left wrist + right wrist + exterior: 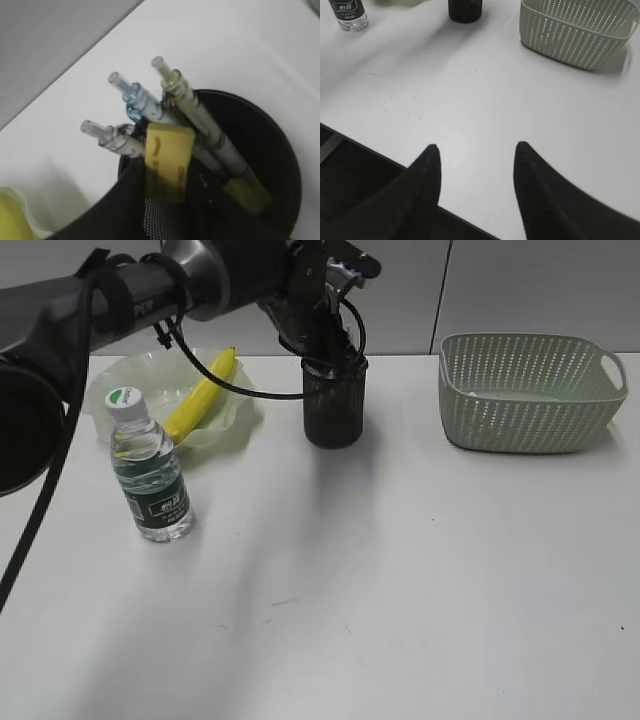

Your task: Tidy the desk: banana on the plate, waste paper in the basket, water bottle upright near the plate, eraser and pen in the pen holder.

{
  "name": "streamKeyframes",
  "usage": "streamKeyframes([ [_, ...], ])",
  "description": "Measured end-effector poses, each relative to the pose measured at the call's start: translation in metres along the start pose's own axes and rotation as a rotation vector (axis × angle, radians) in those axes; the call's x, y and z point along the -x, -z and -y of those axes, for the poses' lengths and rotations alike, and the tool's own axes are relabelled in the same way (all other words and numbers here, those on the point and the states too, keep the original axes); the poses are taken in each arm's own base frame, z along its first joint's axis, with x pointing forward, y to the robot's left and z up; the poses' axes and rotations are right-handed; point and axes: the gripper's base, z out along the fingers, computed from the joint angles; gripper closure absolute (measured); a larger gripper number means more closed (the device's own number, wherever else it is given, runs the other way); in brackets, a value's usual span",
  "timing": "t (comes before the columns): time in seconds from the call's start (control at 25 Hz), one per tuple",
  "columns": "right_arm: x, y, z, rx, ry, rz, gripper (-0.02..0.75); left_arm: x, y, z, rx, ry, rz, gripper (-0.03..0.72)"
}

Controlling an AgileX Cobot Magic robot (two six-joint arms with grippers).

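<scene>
3 pens (150,107) stand in the black mesh pen holder (334,405), their clear caps leaning over its rim, with a yellow eraser (168,162) among them. The left tool (335,350) hangs right over the holder's mouth; in the left wrist view the eraser sits just above a dark finger, but the close view is too cramped to tell whether the partly closed jaws grip it. The banana (203,395) lies in the pale green plate (130,375) at the back left of the desk (400,570). The water bottle (148,468) stands upright just in front of the plate. The basket (530,392) sits at the back right, well apart from the holder. The right tool (477,165) hovers well above the near desk edge, jaws apart and holding nothing.
</scene>
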Motion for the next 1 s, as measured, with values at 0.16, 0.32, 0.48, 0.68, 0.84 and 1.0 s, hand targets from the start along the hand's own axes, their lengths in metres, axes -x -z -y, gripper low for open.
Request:
streamKeyframes([
  [0.16, 0.0, 0.0, 0.0, 0.0, 0.0, 0.0, 0.353, 0.006, 0.0, 0.0, 0.0, 0.0, 0.067, 0.475],
  [0.32, 0.0, 0.0, 0.0, 0.0, 0.0, 0.0, 0.353, 0.008, 0.001, 0.001, -0.01, 0.009, 0.082, 0.365],
  [0.48, 0.0, 0.0, 0.0, 0.0, 0.0, 0.0, 0.353, 0.009, 0.012, -0.001, -0.022, 0.029, 0.055, 0.331],
  [0.68, 0.0, 0.0, 0.0, 0.0, 0.0, 0.0, 0.353, 0.023, 0.047, -0.011, -0.013, 0.046, 0.093, 0.323],
  [0.84, 0.0, 0.0, 0.0, 0.0, 0.0, 0.0, 0.353, 0.033, 0.087, -0.022, -0.004, 0.064, 0.112, 0.319],
  [1.0, 0.0, 0.0, 0.0, 0.0, -0.001, 0.0, 0.353, 0.041, 0.157, -0.041, 0.013, 0.094, 0.128, 0.319],
])
